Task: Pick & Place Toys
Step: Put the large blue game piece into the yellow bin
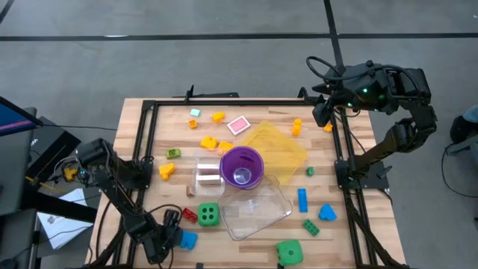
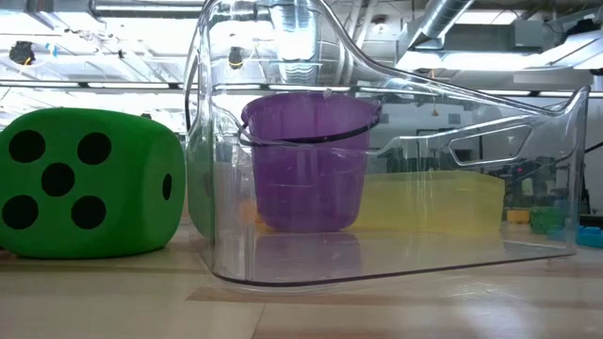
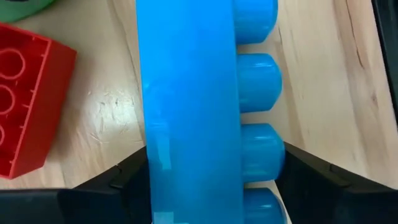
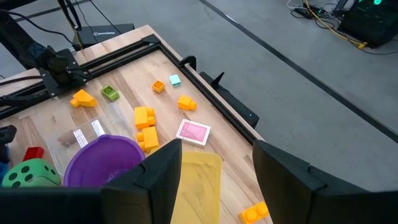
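While my left gripper [image 3: 214, 180] closes, fingers half-open, around the long blue studded plastic brick [image 3: 199, 99], I should squeeze squarely, clear of the red brick [image 3: 25, 99].

The high view looks straight down on the whole desk [image 1: 246, 112], while the low view sits at desk height, close against the clear tub [image 2: 396, 188]. Both share the purple cup [image 1: 241, 167]. The left wrist view presses close on a blue brick [image 3: 193, 106] between its end effector's fingers; the right looks down from high above.
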Motion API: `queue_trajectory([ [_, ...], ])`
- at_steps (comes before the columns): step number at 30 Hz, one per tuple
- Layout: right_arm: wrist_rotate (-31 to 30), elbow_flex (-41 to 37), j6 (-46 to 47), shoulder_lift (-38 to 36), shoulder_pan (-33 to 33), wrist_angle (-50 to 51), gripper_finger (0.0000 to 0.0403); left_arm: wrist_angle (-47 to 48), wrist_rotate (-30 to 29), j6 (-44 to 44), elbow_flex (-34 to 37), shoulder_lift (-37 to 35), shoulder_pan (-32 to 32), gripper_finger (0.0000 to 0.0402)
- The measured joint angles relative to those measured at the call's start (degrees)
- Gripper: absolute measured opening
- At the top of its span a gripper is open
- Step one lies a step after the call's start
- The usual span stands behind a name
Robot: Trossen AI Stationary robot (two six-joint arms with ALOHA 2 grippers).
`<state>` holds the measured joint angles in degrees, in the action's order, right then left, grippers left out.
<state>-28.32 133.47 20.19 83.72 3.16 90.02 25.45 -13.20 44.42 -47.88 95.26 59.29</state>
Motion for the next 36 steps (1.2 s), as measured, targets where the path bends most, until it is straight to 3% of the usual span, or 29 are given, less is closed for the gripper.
queue_trajectory([
  [10,0.0,0.0,-0.05,0.0,-0.01,0.0,0.0191,2.07,-1.62,7.19,0.02,-9.08,-0.02,0.0256],
  [26,-0.04,0.0,-1.31,0.0,-0.01,-0.01,0.0191,8.05,-1.81,11.19,0.02,-26.77,-3.56,0.0256],
  [36,-0.04,0.0,-5.77,0.0,-0.01,-2.93,0.0191,8.0,-1.66,13.46,0.02,-38.27,-13.03,0.0256],
])
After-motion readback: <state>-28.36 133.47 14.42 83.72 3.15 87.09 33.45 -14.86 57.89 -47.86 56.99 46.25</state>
